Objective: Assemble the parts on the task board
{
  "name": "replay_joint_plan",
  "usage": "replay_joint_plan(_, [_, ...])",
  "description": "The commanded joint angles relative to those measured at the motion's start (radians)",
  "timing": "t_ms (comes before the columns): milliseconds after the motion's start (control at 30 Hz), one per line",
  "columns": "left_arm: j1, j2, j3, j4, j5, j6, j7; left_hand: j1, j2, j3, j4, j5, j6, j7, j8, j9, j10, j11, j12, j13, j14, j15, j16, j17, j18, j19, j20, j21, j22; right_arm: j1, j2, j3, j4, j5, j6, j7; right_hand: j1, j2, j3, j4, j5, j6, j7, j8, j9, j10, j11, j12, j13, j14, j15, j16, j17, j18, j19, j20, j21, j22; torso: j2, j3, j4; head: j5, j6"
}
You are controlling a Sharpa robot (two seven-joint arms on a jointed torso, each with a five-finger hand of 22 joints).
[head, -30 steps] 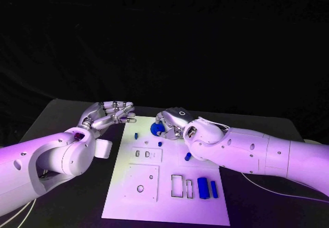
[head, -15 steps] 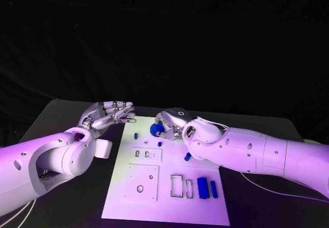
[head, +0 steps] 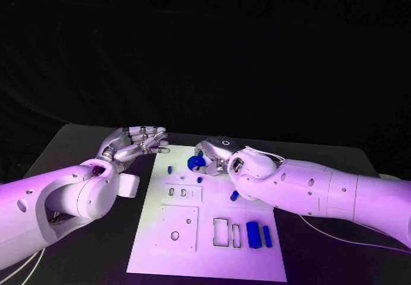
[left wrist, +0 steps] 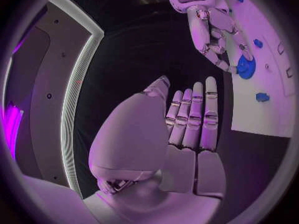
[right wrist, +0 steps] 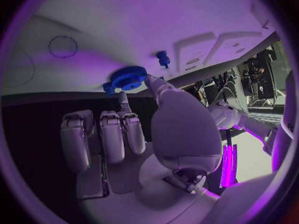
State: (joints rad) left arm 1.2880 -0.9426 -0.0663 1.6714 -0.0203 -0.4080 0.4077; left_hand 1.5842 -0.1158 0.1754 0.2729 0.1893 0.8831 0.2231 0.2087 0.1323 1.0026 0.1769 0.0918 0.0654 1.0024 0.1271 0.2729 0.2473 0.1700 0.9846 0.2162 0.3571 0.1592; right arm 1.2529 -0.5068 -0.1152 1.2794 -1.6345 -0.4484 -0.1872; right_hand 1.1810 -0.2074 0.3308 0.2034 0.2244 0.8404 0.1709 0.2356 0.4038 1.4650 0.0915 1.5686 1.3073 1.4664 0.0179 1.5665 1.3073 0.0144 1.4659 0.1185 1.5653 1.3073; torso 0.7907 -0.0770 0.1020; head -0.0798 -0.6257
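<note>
At the board's far end: right hand pinches blue gear, apparently to seat it on task board.
Left hand: fingers apart, holding nothing, waiting beside the board.

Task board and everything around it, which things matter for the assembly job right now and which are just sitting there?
In use:
- task board
- blue gear, touched by the right robot hand
- small blue peg

Lying about:
- two long blue pieces
- short blue piece
- left robot hand, open, holding nothing
</note>
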Motion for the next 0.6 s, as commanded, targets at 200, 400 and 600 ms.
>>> replay_joint_plan(200, [0.002, 0.001, 0.001, 0.0, 0.005, 0.019, 0.001, -0.008, -0.006, 0.006, 0.003, -0.005, -0.005, 0.004, -0.005, -0.002, -0.006, 0.001, -0.007, 0.0, -0.008, 0.001, -0.006, 0.002, 0.009, -0.001, 0.0, 0.004, 0.002, 0.0, -0.01, 0.0, 0.006, 0.014, 0.039, -0.004, -0.012, 0.017, -0.017, 0.028, 0.021, 0.027, -0.004, -0.004, 0.008, 0.106, -0.005, 0.002, 0.264, 0.104, -0.002, 0.004, 0.263, -0.014, 0.105, 0.004, 0.005, 0.264, 0.0, 0.0014, 0.0002, 0.002, 0.002])
replay_joint_plan(400, [0.002, 0.0, 0.001, -0.003, 0.007, 0.021, 0.0, -0.009, -0.005, 0.006, 0.004, -0.005, -0.006, 0.004, -0.005, -0.002, -0.006, 0.001, -0.008, 0.0, -0.008, 0.001, -0.006, 0.002, 0.009, -0.001, 0.0, 0.004, 0.002, 0.001, -0.058, 0.003, 0.049, 0.066, -0.111, 0.043, -0.007, 0.017, -0.021, 0.039, 0.038, 0.025, -0.004, -0.012, 0.009, 0.106, -0.007, 0.002, 0.264, 0.104, -0.004, 0.004, 0.263, -0.014, 0.105, 0.001, 0.005, 0.264, -0.001, 0.0042, -0.0026, 0.003, 0.006])
replay_joint_plan(600, [0.002, -0.003, 0.001, -0.007, 0.007, 0.023, 0.0, -0.009, -0.005, 0.007, 0.004, -0.004, -0.006, 0.004, -0.005, -0.002, -0.007, 0.001, -0.008, 0.0, -0.009, 0.001, -0.007, 0.002, 0.009, -0.001, 0.0, 0.004, 0.002, 0.028, -0.176, 0.009, 0.135, 0.263, -0.1, 0.165, 0.024, 0.017, -0.042, 0.05, -0.024, -0.011, 0.008, -0.046, 0.007, 0.106, 0.003, 0.002, 0.264, 0.104, 0.003, 0.004, 0.261, -0.014, 0.105, 0.006, 0.005, 0.264, -0.005, 0.0073, -0.0102, -0.01, 0.009])
